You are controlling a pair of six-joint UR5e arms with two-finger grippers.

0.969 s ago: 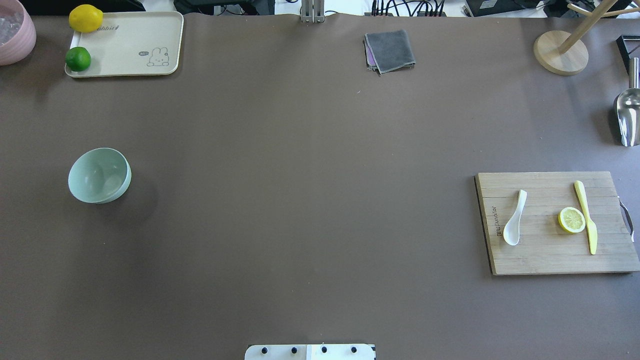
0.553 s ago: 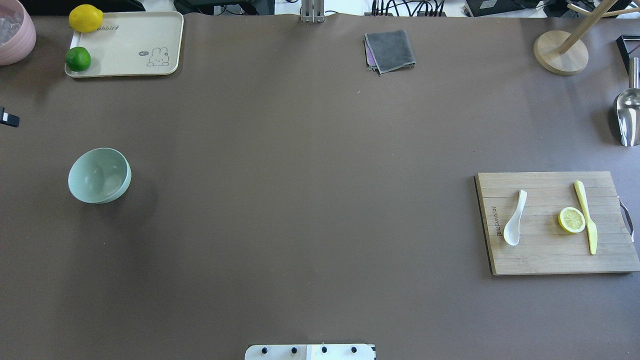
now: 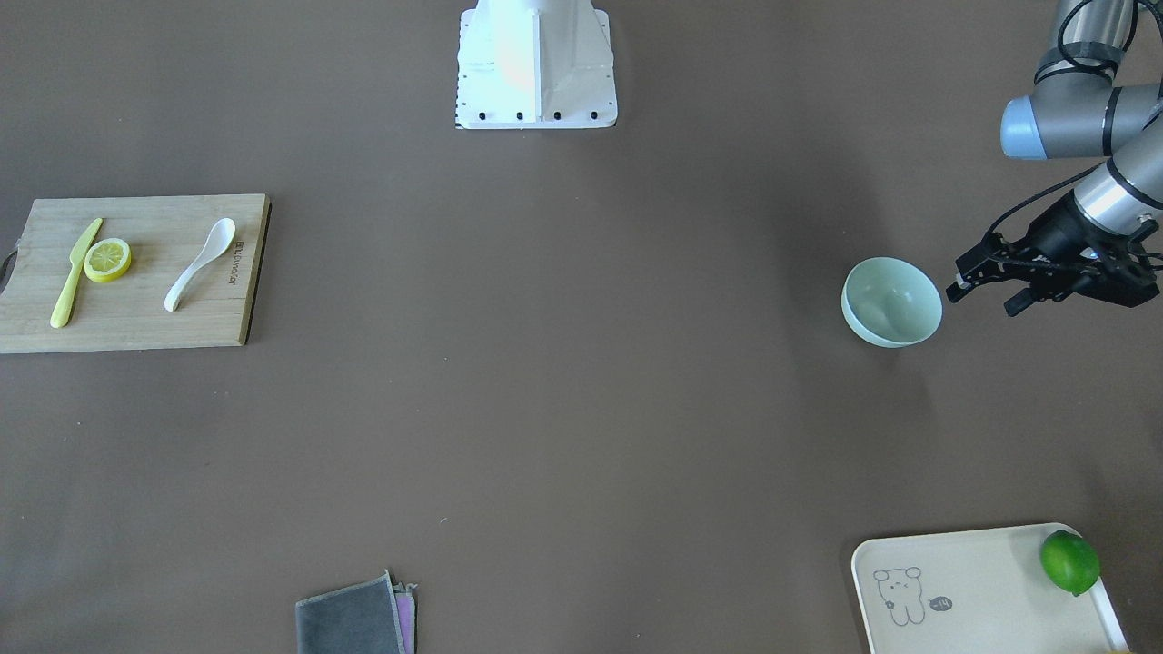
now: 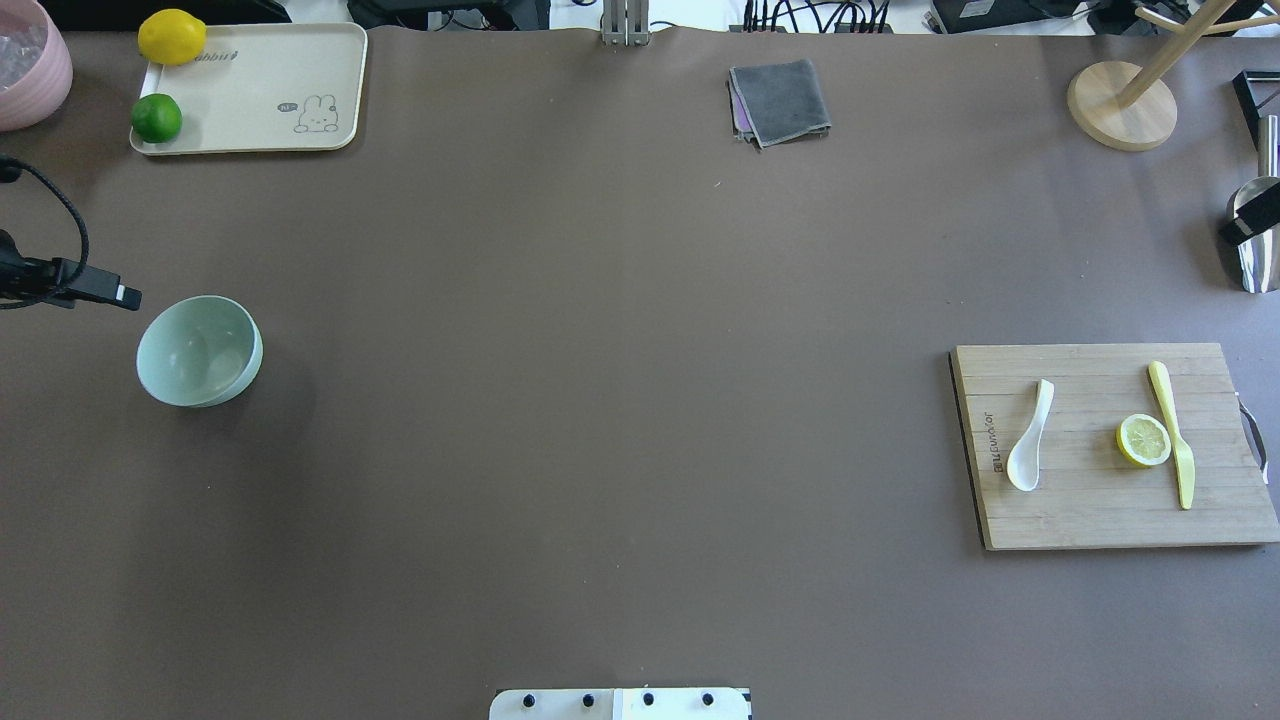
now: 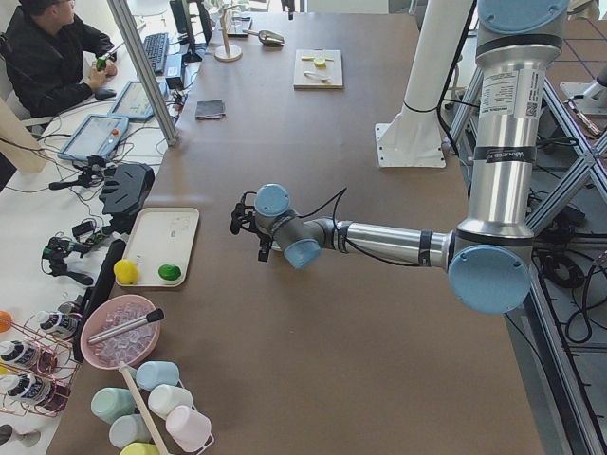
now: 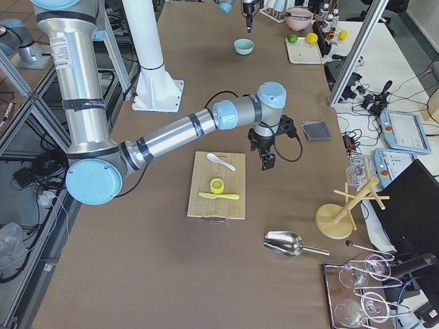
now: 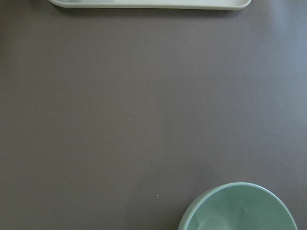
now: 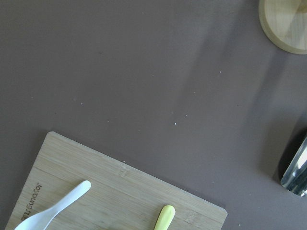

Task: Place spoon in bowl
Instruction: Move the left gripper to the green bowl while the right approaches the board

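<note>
Spoon [image 4: 1030, 440] lies untouched on the cutting board [image 4: 1090, 515], far across the desk [image 4: 640, 400] from the bowl [image 4: 198, 350], so this looks like the approach. The right claw [image 6: 267, 163] hovers near the board, and it is spread. The left claw [image 3: 983, 300] is spread beside the bowl. Next, the right claw must descend onto the handle

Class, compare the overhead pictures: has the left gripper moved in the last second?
Yes. The left gripper has come in from the view's left edge toward the bowl, which has stayed put.
</note>
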